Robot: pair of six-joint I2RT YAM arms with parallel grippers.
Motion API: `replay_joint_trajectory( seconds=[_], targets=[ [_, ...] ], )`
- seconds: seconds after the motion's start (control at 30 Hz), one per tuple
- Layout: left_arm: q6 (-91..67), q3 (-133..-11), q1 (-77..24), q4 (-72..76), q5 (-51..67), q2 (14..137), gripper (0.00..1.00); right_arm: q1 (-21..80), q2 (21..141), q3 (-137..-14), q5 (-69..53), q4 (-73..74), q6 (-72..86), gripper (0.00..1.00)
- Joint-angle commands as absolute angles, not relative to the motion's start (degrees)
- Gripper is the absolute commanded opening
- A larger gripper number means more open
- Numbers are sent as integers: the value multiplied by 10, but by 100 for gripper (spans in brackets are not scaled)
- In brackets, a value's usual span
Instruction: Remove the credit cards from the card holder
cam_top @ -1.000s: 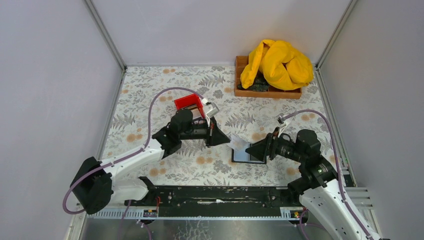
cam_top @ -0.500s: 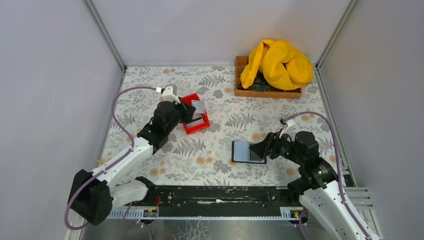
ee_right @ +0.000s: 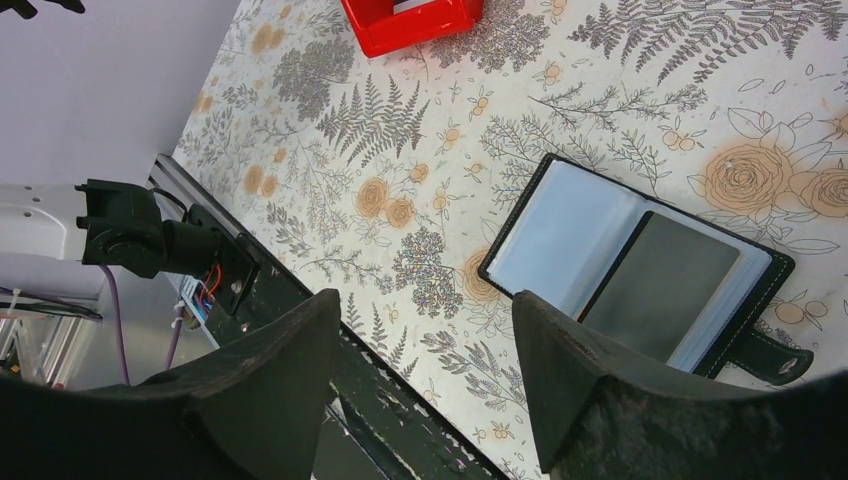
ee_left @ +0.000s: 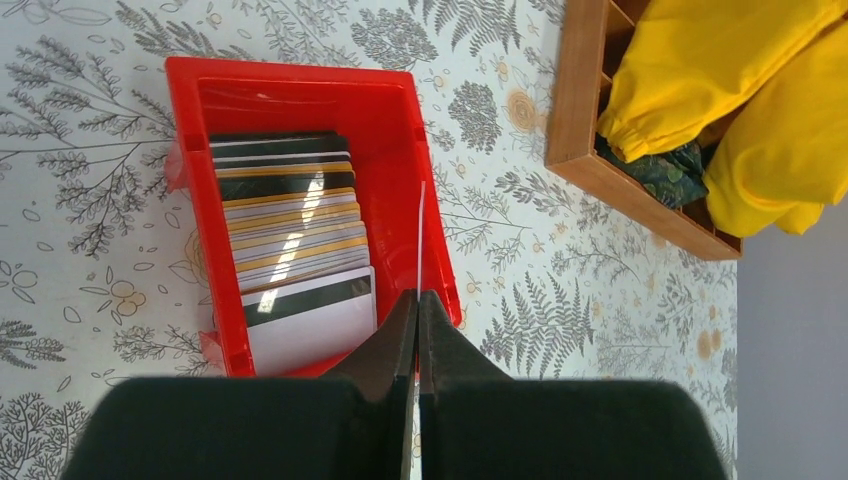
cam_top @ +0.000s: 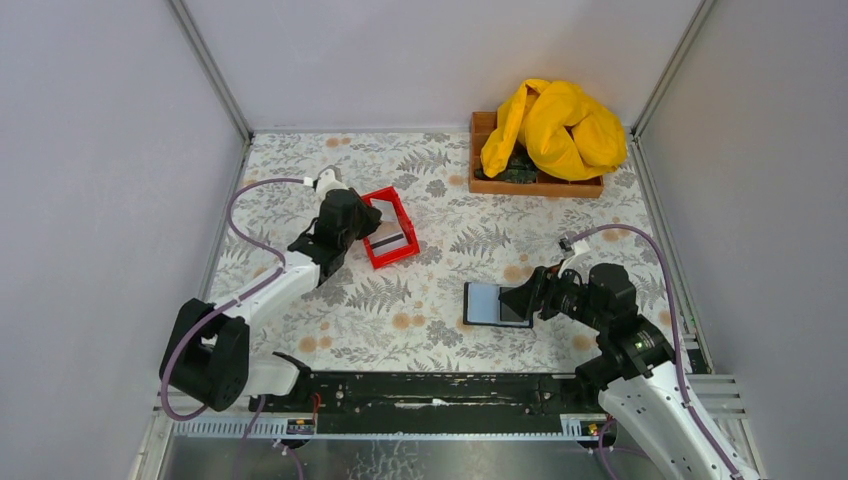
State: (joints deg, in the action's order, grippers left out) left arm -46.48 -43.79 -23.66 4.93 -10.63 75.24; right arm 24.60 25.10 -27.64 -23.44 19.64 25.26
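Left fingers (ee_left: 390, 340) have swung to the red bin (ee_left: 300, 75), clamping a card (ee_left: 421, 230) (right fingers (ee_right: 290, 360) wide open beside card holder (ee_right: 570, 225)).

1. On the left half of the table I see a small red plastic bin (cam_top: 404, 222) (ee_left: 300, 80), turned at a slant.
2. A brown wooden tray (cam_top: 535, 186) (ee_left: 575, 90) with compartments stands against the far wall, well apart from the bin.
3. A bunched yellow cloth (cam_top: 555, 125) (ee_left: 720, 60) heaps over most of that tray.
4. Under the cloth I can make out a dark green patterned fabric (cam_top: 515, 170) (ee_left: 665, 170).
5. A pale fern-and-rose printed table cover (cam_top: 440, 250) (ee_right: 400, 130) lies under all of it.
6. Plain grey walls (cam_top: 100, 150) close in three sides.
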Motion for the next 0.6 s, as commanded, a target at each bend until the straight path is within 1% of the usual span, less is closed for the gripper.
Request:
replay_joint_trajectory(
  seconds=[0.0, 0.3, 0.5, 0.57],
  targets=[
    [-506, -447, -229, 51, -145, 761, 0, 247, 249, -276, -233, 181, 244, 71],
    [-523, -434, -224, 65, -121, 804, 0, 247, 251, -274, -233, 179, 247, 71],
    [-540, -452, -224, 71, -108, 848, 0, 247, 255, -274, -236, 179, 246, 71],
    [-541, -455, -224, 75, -109, 855, 2, 248, 255, -274, -236, 179, 246, 71]
  ],
)
